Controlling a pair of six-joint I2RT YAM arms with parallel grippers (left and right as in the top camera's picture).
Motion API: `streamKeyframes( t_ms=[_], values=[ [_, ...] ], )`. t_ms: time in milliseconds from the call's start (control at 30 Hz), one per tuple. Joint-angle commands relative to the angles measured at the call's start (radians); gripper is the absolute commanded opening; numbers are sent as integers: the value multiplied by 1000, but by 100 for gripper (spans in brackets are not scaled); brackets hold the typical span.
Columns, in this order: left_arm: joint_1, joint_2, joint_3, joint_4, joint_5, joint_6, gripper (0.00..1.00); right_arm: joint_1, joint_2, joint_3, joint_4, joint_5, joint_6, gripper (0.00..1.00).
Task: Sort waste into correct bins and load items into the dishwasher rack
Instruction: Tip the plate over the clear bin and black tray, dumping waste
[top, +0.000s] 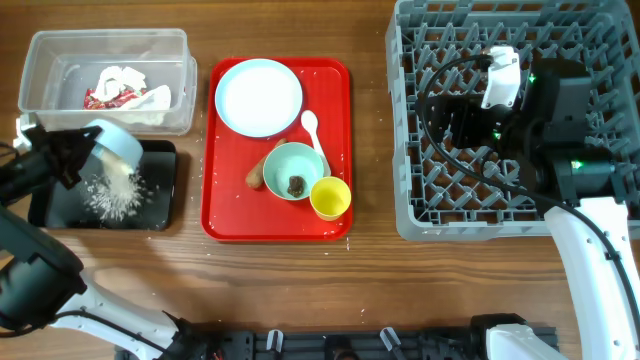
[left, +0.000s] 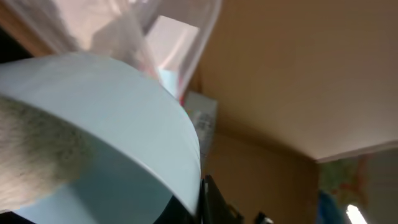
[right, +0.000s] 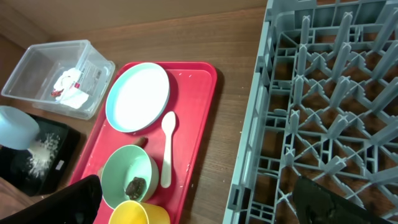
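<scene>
My left gripper (top: 85, 150) is shut on the rim of a light blue bowl (top: 113, 145), tipped over the black tray (top: 158, 205). White rice (top: 112, 193) lies heaped in that tray; some still clings inside the bowl (left: 37, 146). The clear tub (top: 60, 60) holds crumpled white paper (top: 125, 80) and red wrapper scraps (top: 100, 97). On the red tray (top: 225, 215) sit the pale blue plate (top: 258, 96), white spoon (top: 312, 130), a teal bowl (top: 285, 165) with a brown lump (top: 297, 185), the yellow cup (top: 330, 197) and an orange piece (top: 256, 175). My right gripper (right: 199, 199) is open above the grey rack (top: 600, 30).
Bare wooden table lies between the red tray and the rack (top: 372, 150). A few rice grains are scattered on the red tray and on the table by its front edge. The right arm's black body and cables hang over the rack's middle.
</scene>
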Motion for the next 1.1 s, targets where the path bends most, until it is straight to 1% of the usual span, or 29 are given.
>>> streamKeyframes(
  t_ms=[0,67,133,233,267,300,400,500,533,633,733,833,867,967,1000,1067],
  values=[
    [16,2,5,-35,224,22,4,2,10,15,-13,5,3,100],
    [19,2,5,-55,281,22,4,2,10,15,-23,5,3,100],
    [19,2,5,-108,289,-10,4,2,10,15,-25,5,3,100],
    [18,2,5,-270,289,-11,4,2,10,15,-26,5,3,100],
    [18,2,6,-348,289,15,4,2,9,15,-25,5,3,100],
    [19,2,6,-356,289,31,4,2,9,15,-25,5,3,100],
    [32,2,6,-224,288,33,4,2,10,15,-25,5,3,100],
    [48,2,6,-175,286,33,4,2,10,15,-27,5,3,100],
    [51,2,6,-209,286,29,4,2,9,15,-27,5,4,100],
    [51,0,6,-418,288,35,4,2,10,15,-28,1,8,100],
    [51,-4,6,-430,285,96,4,2,10,15,-28,2,10,100],
    [40,-36,6,-528,237,301,4,2,10,15,-25,2,10,100],
    [35,-50,6,-526,211,315,4,2,9,15,-24,2,10,100],
    [-10,-143,6,-526,42,319,4,2,9,15,-21,2,10,100],
    [-24,-166,6,-526,6,319,4,2,10,15,-20,2,10,100],
    [-89,-232,6,-520,-102,319,4,2,10,15,-13,2,10,100]
  ],
)
